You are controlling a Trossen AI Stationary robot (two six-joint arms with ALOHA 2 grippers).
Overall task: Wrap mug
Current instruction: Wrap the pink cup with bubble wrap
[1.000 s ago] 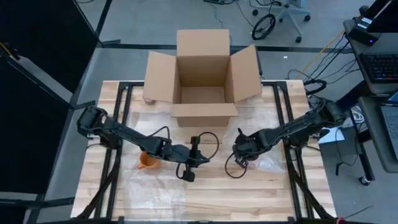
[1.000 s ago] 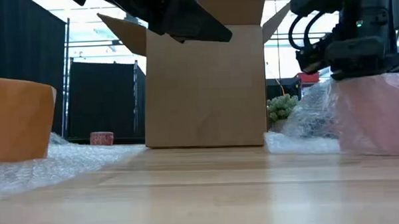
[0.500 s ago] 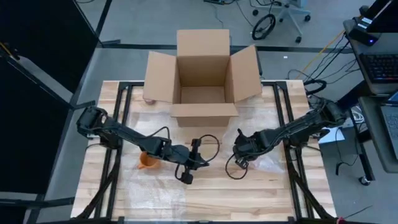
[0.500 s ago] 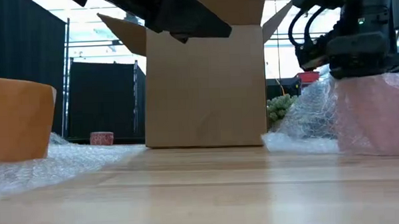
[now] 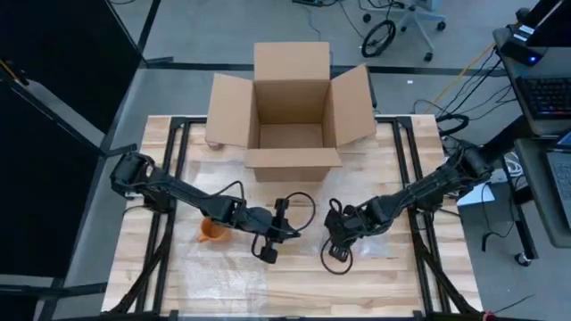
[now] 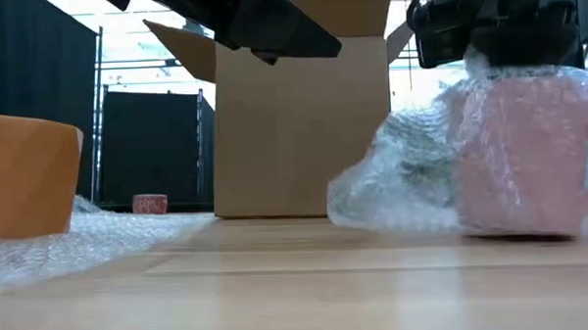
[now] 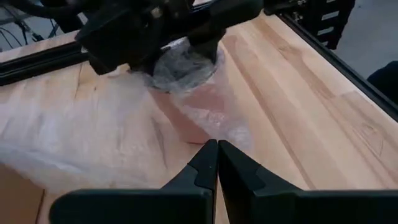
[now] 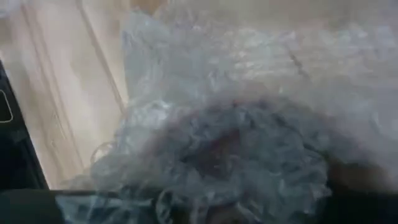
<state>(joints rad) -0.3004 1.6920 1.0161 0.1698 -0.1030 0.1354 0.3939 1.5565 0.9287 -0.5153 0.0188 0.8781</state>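
1. Low view: right tool (image 6: 500,40) sits atop the pink mug (image 6: 514,147), gripping bunched bubble wrap (image 6: 398,181) (grip hidden).
2. Left tool (image 7: 216,163), closed and empty, waits nearby.
3. Best tuck wrap snugly inward.

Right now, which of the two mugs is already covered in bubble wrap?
The pink mug under the right gripper; the orange mug stands bare on its sheet.
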